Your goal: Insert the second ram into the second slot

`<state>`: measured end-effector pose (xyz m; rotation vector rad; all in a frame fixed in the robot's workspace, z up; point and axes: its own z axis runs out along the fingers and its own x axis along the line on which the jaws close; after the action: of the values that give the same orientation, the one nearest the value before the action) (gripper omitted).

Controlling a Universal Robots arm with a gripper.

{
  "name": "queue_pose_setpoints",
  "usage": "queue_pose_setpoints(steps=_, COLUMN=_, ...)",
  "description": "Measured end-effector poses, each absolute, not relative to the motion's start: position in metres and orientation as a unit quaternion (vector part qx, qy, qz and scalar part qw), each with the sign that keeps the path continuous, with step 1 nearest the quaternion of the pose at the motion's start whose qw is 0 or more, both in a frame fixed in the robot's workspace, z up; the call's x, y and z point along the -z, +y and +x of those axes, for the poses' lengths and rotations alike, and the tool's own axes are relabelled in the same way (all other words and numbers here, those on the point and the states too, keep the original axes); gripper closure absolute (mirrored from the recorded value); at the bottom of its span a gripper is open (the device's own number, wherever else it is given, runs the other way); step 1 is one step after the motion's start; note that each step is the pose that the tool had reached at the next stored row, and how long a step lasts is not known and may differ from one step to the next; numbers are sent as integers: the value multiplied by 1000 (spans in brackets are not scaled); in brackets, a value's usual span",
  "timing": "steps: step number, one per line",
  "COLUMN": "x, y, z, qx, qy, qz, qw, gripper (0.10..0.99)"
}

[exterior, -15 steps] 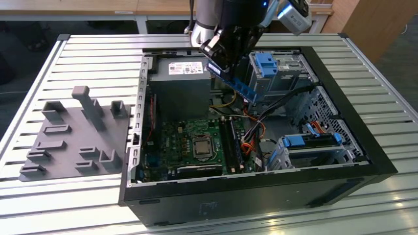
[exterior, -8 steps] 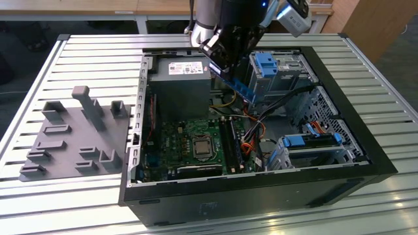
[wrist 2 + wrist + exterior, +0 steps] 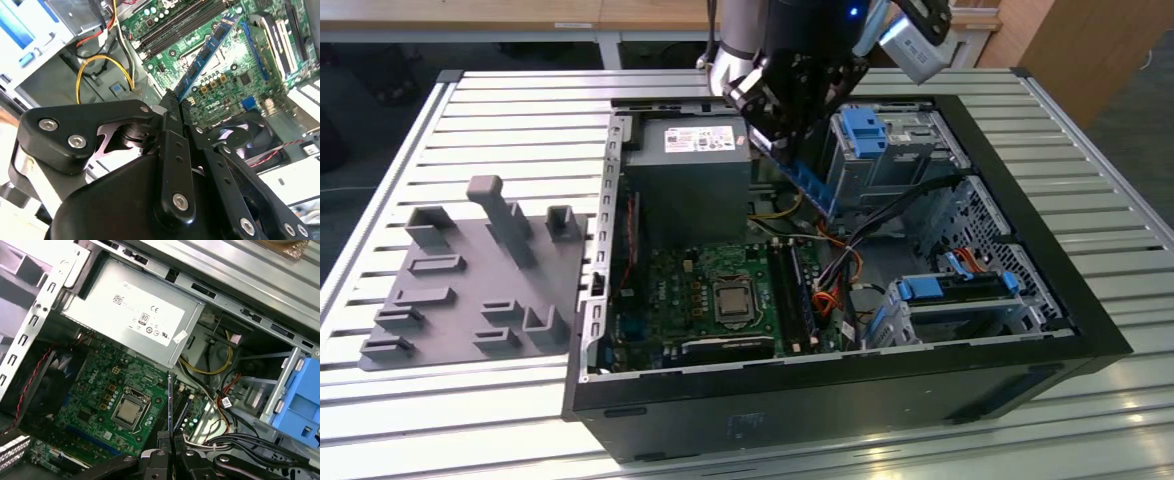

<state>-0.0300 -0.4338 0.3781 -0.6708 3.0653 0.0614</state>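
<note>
The second ram [image 3: 205, 55] is gripped by one end in the closed hand [image 3: 172, 100] — held tilted above the motherboard [image 3: 674, 285], clear of it — toward the power supply [image 3: 687, 160] end of the open case [image 3: 854, 400]

Slatted metal table [image 3: 507, 110], pale wooden desk [image 3: 480, 10] behind, brown cabinet [image 3: 1087, 45] alongside.

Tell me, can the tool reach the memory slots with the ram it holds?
Probably yes. The tool holds the second ram above the open case, the memory slots below lie uncovered, and the cables lie beside them.
</note>
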Motion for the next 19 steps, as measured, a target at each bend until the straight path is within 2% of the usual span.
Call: queue_pose_setpoints(steps=19, x=-374, y=-434, z=-30, qx=-19, qy=999, qz=-43, qw=5, gripper=949)
